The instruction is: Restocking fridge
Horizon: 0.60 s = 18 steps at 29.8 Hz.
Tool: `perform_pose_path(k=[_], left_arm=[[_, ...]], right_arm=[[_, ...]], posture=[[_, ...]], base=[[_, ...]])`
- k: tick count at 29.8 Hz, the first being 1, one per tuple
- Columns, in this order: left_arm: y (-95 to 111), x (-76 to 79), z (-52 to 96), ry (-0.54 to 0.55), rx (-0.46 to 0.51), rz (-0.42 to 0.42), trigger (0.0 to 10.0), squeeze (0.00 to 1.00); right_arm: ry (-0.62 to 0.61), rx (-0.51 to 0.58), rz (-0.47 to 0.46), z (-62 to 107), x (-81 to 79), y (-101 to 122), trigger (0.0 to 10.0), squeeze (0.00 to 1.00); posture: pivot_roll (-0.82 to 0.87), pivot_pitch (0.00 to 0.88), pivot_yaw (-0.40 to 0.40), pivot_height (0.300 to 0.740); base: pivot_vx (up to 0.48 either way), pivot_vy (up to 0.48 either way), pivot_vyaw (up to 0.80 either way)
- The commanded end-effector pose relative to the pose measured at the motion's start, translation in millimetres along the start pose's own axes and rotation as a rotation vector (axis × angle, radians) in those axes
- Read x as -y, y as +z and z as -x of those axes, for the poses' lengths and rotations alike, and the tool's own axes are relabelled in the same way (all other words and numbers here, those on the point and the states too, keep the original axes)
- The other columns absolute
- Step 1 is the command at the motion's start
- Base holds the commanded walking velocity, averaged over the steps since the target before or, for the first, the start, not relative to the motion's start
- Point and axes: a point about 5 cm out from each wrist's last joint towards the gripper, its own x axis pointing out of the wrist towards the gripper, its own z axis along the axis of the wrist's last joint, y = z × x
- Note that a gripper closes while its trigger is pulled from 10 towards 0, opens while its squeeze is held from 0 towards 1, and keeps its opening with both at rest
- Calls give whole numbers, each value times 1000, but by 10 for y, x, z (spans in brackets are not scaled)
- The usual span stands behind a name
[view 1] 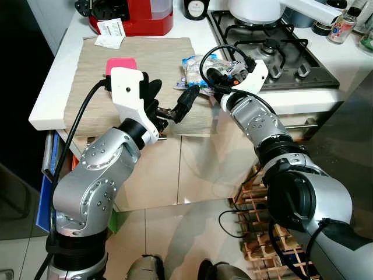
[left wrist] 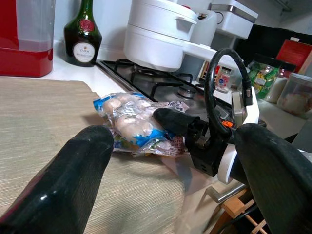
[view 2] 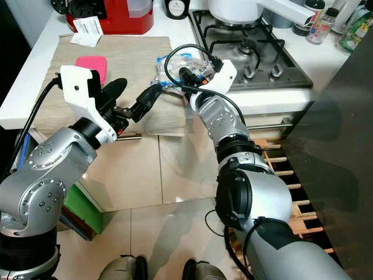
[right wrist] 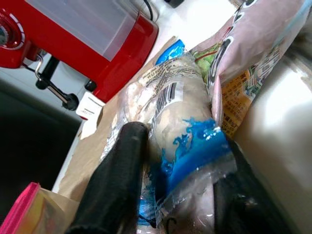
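Observation:
A clear packet with blue print, holding pale round food, lies on the beige mat near the hob. In the right wrist view my right gripper is shut on this packet, one black finger on each side of it. The packet still rests on the mat. My left gripper hovers open over the mat's front edge, just short of the packet, with nothing between its fingers. A pink flat item lies on the mat behind the left wrist.
A red appliance stands at the back of the white counter. The gas hob with a white pot is to the right. A dark bottle stands behind the mat. A wooden rack sits on the floor.

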Motion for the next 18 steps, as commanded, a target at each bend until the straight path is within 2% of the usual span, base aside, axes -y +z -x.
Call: perform_pose_path(k=[1,9,14,15,18], left_arm=[[2,18,-18,-10,-2,-7,10000,0],[-6,13,-22,-9,-5,-6,10000,0],[-6,12,-29,-11,-5,-7,10000,0],[-7,12,-31,-11,-5,-7,10000,0],[-8,12,-32,-11,-6,-8,10000,0]], right_arm=[[42,13,-14,-29,-110,27,0,0],[88,82,-41,-45,-231,178,0,0],[129,153,-67,-42,-325,338,0,0],[149,198,-77,-33,-356,418,0,0],[157,231,-77,-21,-366,476,0,0]], posture=[[93,105,-56,740],[89,106,-54,740],[87,105,-53,740],[86,105,-53,740],[86,105,-53,740]], base=[[0,0,0],[0,0,0],[0,0,0],[0,0,0],[0,0,0]])
